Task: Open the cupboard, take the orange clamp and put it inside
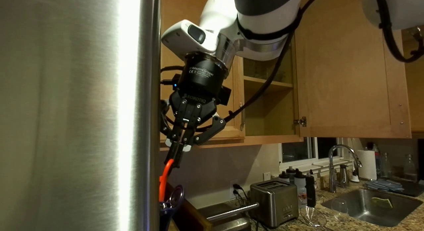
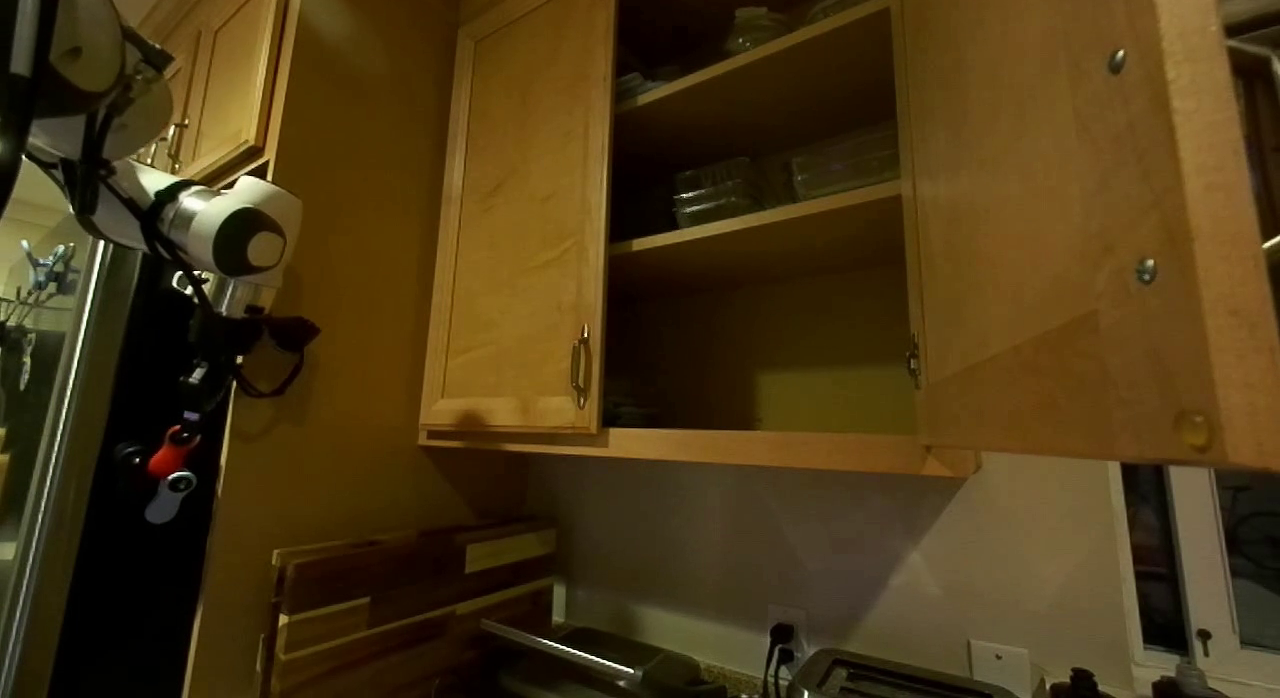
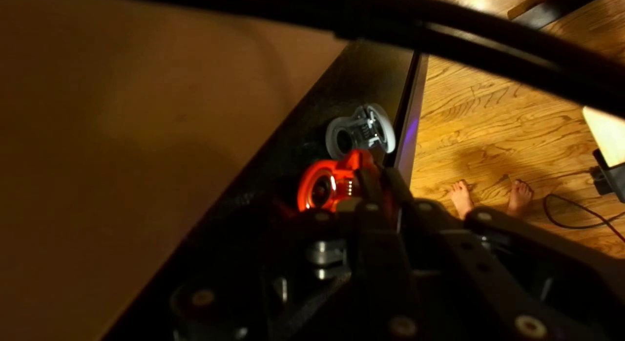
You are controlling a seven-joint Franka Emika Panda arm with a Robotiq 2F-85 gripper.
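The cupboard has its right-hand door (image 2: pixel 1060 228) swung wide, while the left-hand door (image 2: pixel 525 228) is closed. Bare space shows on the bottom shelf of the cupboard (image 1: pixel 265 115). My gripper (image 1: pixel 174 163) points downward close to the fridge's edge, its jaws together on the orange clamp (image 1: pixel 164 183). In the wrist view, red-orange shows between the fingers (image 3: pixel 369 182), and the round end of the orange clamp (image 3: pixel 310 184) sticks out to the left of the gripper (image 3: pixel 380 177). The fingers hide part of it. The dark side of the fridge lies right behind the clamp (image 2: pixel 173 453).
A grey clamp (image 3: pixel 359 128) sits just beyond the orange one, against the dark fridge side. The steel fridge panel (image 1: pixel 79 112) stands close beside the gripper. Wooden boards (image 2: pixel 400 608), a toaster (image 1: pixel 276 204) and a sink (image 1: pixel 374 207) are below. Bare feet (image 3: pixel 461 198) show on the floor.
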